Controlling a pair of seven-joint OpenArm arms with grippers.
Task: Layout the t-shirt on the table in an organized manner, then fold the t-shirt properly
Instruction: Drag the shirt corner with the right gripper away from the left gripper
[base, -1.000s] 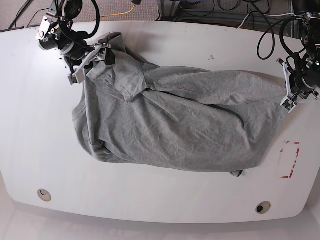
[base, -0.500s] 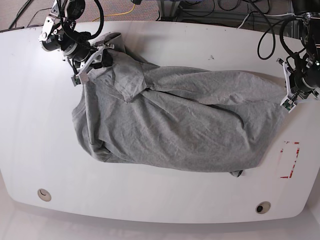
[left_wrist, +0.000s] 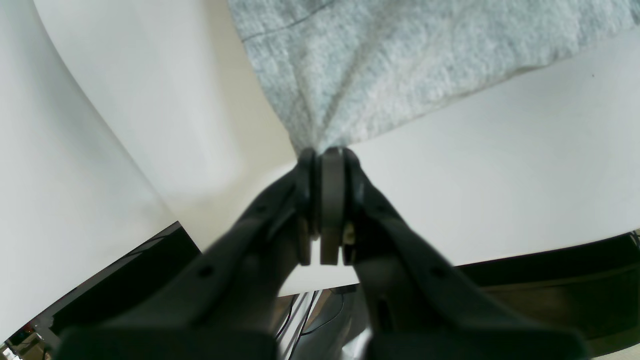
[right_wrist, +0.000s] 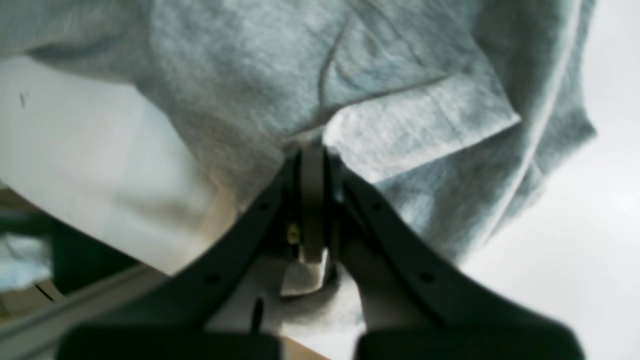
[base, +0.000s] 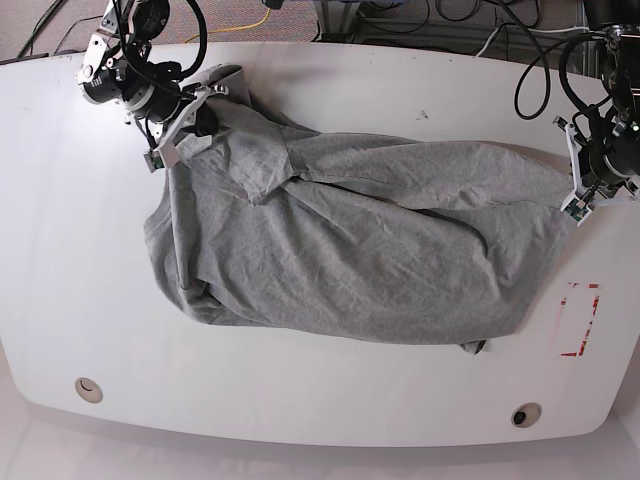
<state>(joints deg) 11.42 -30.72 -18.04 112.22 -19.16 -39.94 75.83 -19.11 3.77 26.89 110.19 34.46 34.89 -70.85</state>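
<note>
The t-shirt (base: 350, 245) lies crumpled across the middle of the table (base: 330, 400), bunched and wrinkled, so the layout is not finished and no fold is started. The left gripper (left_wrist: 325, 155) is closed on one edge of the cloth at its side, and the right gripper (right_wrist: 312, 150) is closed on a fabric corner at the opposite end. I judge that stretching flat comes next, then all the folding

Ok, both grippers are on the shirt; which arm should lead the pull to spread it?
Probably right: the right gripper pinches the bunched end of the shirt, while the left gripper's end already lies stretched out.
</note>
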